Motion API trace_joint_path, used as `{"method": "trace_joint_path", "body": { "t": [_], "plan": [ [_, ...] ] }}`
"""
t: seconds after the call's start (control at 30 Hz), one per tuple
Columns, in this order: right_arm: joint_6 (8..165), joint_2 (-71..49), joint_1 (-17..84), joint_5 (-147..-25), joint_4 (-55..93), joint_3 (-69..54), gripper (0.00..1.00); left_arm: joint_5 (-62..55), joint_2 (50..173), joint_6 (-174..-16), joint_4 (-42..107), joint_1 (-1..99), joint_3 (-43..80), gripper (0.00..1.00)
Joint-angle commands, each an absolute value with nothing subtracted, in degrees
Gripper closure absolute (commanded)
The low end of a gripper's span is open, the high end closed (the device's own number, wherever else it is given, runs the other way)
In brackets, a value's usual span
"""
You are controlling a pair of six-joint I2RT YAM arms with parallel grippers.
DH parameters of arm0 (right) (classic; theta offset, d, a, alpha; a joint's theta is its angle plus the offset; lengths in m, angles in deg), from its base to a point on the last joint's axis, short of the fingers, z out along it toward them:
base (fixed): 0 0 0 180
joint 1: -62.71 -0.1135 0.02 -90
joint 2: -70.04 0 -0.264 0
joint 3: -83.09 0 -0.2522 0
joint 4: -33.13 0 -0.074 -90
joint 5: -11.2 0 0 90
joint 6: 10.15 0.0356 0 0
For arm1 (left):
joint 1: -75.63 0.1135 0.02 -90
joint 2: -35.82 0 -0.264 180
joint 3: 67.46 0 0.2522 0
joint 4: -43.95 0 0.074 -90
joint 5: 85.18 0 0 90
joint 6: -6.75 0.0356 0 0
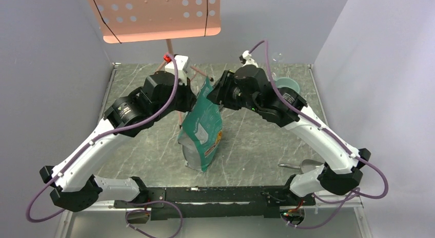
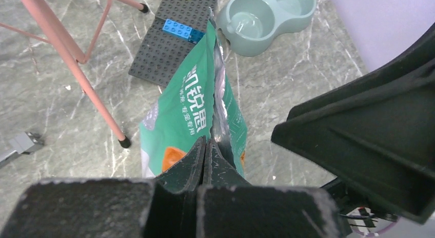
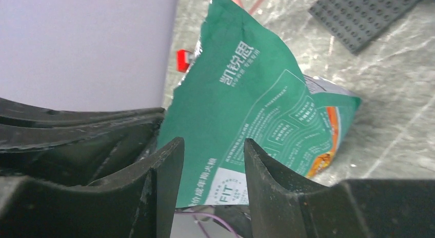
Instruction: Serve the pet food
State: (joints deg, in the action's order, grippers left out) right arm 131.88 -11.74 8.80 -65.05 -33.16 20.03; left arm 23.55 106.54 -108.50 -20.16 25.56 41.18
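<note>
Left wrist view gives us the clearest reading: the left claw (image 2: 205,145) is pinched tight on the torn top edge of the green bag (image 2: 197,102), and that one pinch is all that holds the bag up. In the right wrist view, the right claw (image 3: 213,145) has its jaws parted. The bag shows in the gap behind them, and nothing is gripped.

We judge the main risk to be the thin foil edge slipping or tearing out of that single pinch. The bag would then flop over and spill onto the table. A one-sided hold could also let the mouth sag shut or the bag swing, so a tilt would pour wide of the bowl (image 2: 256,48).

We cannot see any pet food. We take it to be inside the bag, whose silver lining shows at the open mouth. The double bowl sits well apart from the bag, beyond a grey brick plate (image 2: 164,53), and both of its wells look empty. Whether the bag's bottom rests on the table, we cannot tell.
</note>
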Motion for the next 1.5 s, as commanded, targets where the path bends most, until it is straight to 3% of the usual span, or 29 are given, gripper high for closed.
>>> {"method": "trace_joint_path", "body": {
  "t": [0.0,0.43,0.57,0.73,0.87,0.97,1.2,1.47],
  "plan": [
    [136.72,-7.79,11.20,-71.94,-19.99,15.84,0.49,19.67,103.66,-112.45,-16.14,26.20,39.48,1.00],
    [138.31,-11.63,11.91,-77.83,-16.14,15.49,0.54,15.37,100.57,-116.32,-12.66,27.99,34.79,1.00],
    [138.58,-11.91,11.89,-77.45,-16.75,14.91,0.76,14.35,100.99,-116.70,-12.44,28.03,34.83,1.00],
    [139.60,-11.96,11.89,-77.69,-17.33,12.86,0.81,14.34,101.23,-117.55,-12.54,28.08,34.78,1.00],
    [139.13,-12.47,11.74,-76.86,-19.61,13.13,0.99,15.68,101.89,-117.68,-13.89,28.08,35.54,1.00],
    [137.21,-13.03,11.43,-75.91,-22.05,14.40,1.00,18.30,102.73,-119.47,-16.94,28.08,36.59,1.00],
    [131.77,-22.96,8.09,-65.65,-43.61,31.00,1.00,23.62,108.00,-121.98,-27.34,28.08,41.73,1.00],
    [131.64,-30.62,0.29,-45.61,-66.38,44.51,1.00,31.61,108.70,-119.39,-29.95,28.08,43.27,1.00]
  ]
}}
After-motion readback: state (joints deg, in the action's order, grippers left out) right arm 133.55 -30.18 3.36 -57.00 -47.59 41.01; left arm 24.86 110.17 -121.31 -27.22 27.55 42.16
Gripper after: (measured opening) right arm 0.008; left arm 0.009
